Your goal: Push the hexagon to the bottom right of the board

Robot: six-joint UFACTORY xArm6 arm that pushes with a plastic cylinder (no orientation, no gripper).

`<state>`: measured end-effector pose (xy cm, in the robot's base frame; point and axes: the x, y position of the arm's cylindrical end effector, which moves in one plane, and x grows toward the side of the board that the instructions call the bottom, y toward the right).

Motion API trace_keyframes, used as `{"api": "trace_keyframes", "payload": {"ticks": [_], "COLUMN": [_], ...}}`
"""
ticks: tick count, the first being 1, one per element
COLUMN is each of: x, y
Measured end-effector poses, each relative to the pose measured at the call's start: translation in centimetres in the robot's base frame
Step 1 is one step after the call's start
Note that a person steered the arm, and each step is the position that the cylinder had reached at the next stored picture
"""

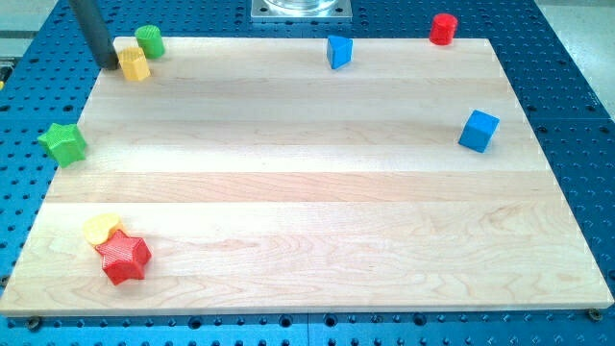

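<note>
My tip point(110, 65) is at the board's top left corner, touching or almost touching the left side of a yellow block point(135, 64) whose angular shape could be a hexagon. A green cylinder point(150, 41) stands right behind that yellow block, at its upper right. A second yellow block point(100, 229), rounded and flat, lies at the bottom left, pressed against a red star point(126, 258). Which yellow block is the hexagon I cannot tell for sure.
A green star point(63, 142) sits on the board's left edge. A blue block point(338, 51) is at the top centre, a red cylinder point(442, 28) at the top right edge, a blue cube point(479, 131) on the right side. The wooden board point(307, 192) lies on a blue perforated table.
</note>
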<state>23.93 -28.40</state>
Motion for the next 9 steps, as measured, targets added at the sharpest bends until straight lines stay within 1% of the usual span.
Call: {"api": "trace_keyframes", "payload": {"ticks": [1, 2, 3, 4, 5, 7, 8, 9], "x": [0.0, 6.2, 11.0, 13.4, 13.7, 14.2, 16.7, 21.4], "y": [3.5, 6.3, 8.8, 11.6, 12.5, 11.7, 11.1, 13.2]}}
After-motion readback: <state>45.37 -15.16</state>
